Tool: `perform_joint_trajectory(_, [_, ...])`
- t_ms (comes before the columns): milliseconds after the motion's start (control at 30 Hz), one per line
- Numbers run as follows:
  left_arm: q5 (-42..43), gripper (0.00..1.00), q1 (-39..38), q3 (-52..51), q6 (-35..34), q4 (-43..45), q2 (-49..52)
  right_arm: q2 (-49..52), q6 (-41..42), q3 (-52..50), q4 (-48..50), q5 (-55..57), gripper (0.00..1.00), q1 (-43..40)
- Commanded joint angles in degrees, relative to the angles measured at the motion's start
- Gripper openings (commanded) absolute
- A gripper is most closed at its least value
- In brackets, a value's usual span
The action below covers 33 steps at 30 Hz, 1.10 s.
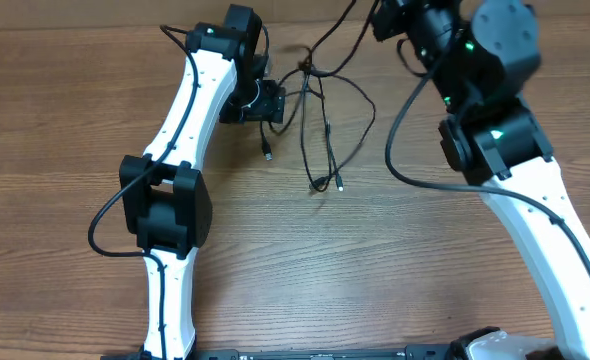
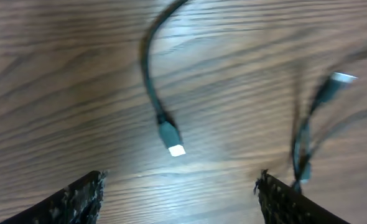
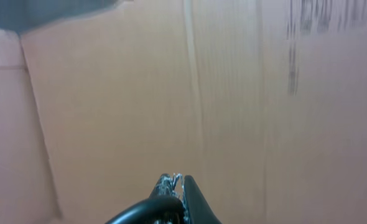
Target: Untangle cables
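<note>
Overhead, the wooden table (image 1: 425,260) fills my view, with the left arm (image 1: 190,95) reaching to its far side and the right arm (image 1: 535,210) raised at the far edge. My left gripper (image 2: 178,182) hovers wide open and holds nothing; a silver-tipped plug (image 2: 176,148) lies on the wood just ahead of it. My right gripper (image 3: 176,185) is pressed fully closed, apparently pinching one strand of the cables (image 1: 325,120). The rest sprawl in loose loops between the arms.
</note>
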Motion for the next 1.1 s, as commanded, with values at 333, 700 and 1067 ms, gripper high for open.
perform_joint_trajectory(333, [-12.85, 0.87, 0.59, -0.96, -6.58, -1.75, 2.49, -4.02, -9.31, 1.49, 11.30, 8.59, 0.04, -0.59])
perform_joint_trajectory(700, [-18.49, 1.00, 1.18, -0.83, -11.74, -2.99, 2.38, -4.02, -9.92, 1.49, 8.00, 8.52, 0.04, -3.98])
perform_joint_trajectory(1067, [-11.21, 1.00, 3.87, 12.55, -12.52, -2.84, -4.28, -4.02, -9.94, 1.49, 19.17, 6.93, 0.04, -4.68])
